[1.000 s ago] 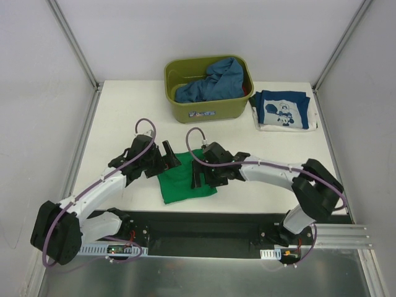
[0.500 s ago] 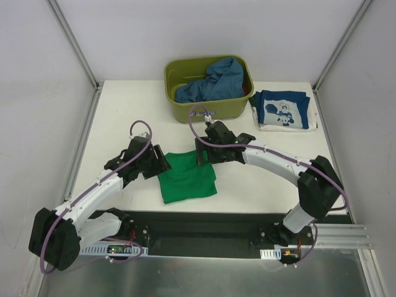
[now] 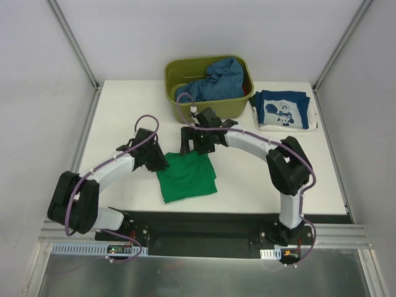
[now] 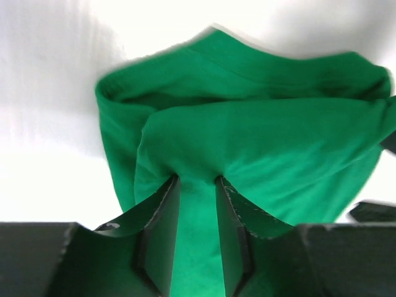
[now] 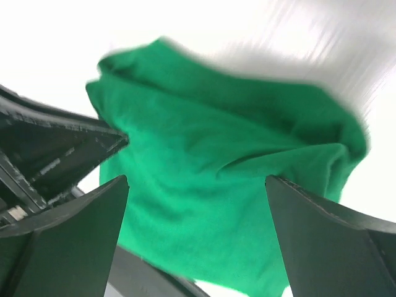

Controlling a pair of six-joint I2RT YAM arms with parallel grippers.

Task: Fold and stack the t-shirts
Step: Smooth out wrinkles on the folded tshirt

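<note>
The bright green t-shirt lies folded on the white table near the front; it also fills the left wrist view and the right wrist view. My left gripper is at the shirt's left far corner. In the left wrist view its jaws stand narrow with a ridge of green cloth pinched between them. My right gripper hovers open over the shirt's far edge, its fingers wide apart with nothing between. The navy printed t-shirt lies folded at the back right. The mid-blue t-shirt is bunched in the tub.
The olive-green tub stands at the back centre, just behind my right gripper. White cloth shows under the navy shirt. Metal frame posts and white walls close in the table on both sides.
My left gripper has narrowed from wide open onto the green shirt's left corner. The right arm swung back and left from over the shirt to its far edge, staying open.
</note>
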